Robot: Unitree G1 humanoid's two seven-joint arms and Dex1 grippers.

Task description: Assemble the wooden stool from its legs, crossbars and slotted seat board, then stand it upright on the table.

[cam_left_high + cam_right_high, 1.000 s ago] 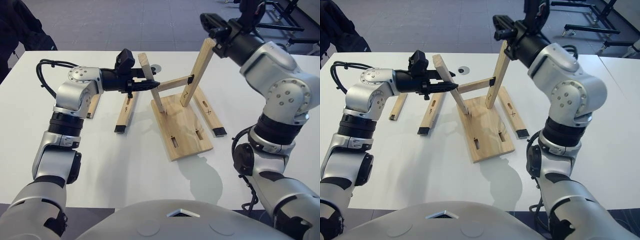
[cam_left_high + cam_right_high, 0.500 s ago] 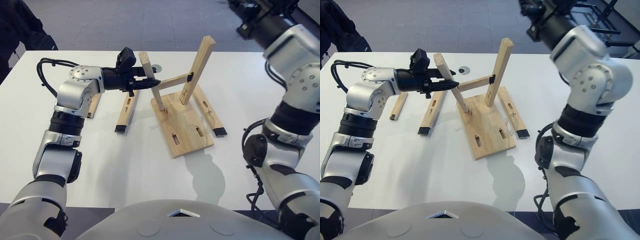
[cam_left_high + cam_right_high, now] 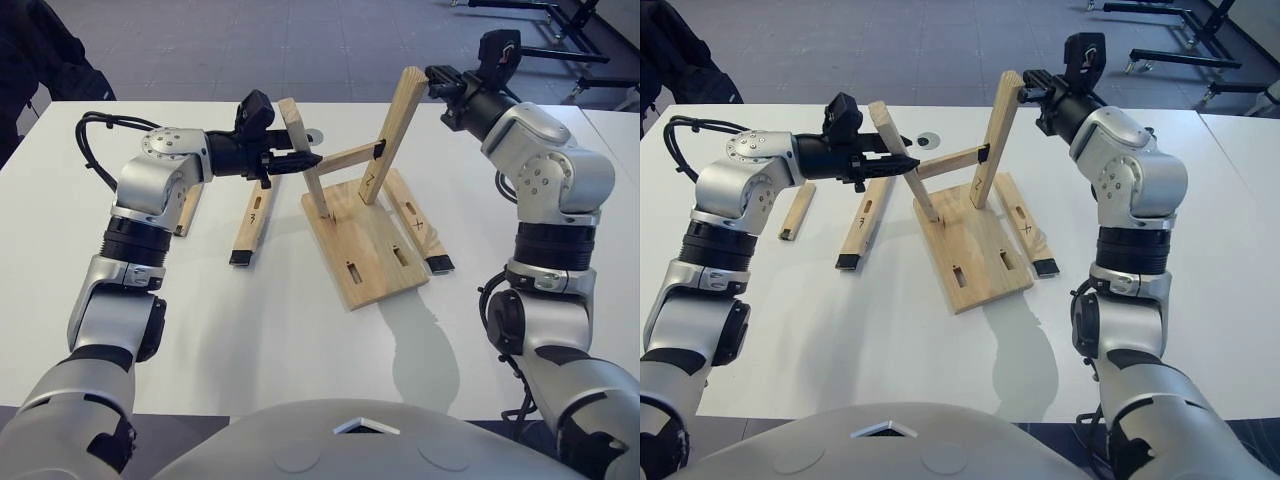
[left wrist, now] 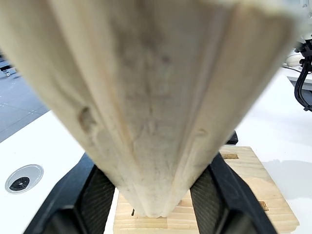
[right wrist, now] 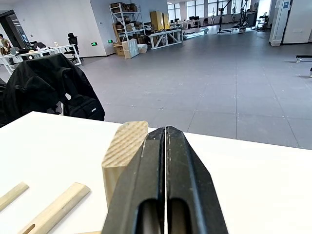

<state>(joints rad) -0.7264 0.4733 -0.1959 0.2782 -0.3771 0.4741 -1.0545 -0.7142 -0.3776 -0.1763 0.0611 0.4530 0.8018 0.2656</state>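
The slotted seat board (image 3: 372, 262) lies flat on the white table (image 3: 250, 340). Two legs stand tilted in its slots, joined by a crossbar (image 3: 345, 158). My left gripper (image 3: 303, 160) is shut on the left leg (image 3: 312, 185); in the left wrist view that leg (image 4: 146, 97) sits between the fingers (image 4: 102, 197). My right gripper (image 3: 434, 80) is shut with nothing in it, its tip against the top end of the right leg (image 3: 400, 110). The right wrist view shows the shut gripper (image 5: 165, 132) beside the leg's end (image 5: 124, 146).
Two loose legs lie flat, one left of the board (image 3: 253, 218) and one right of it (image 3: 418, 225). A short loose crossbar (image 3: 185, 212) lies under my left arm. A round cable hole (image 3: 313, 135) sits behind the left leg. The table's near edge is bare.
My right arm swung up and away from the right leg's top, then came back to it from the right, shut. My left gripper kept its hold on the left leg.
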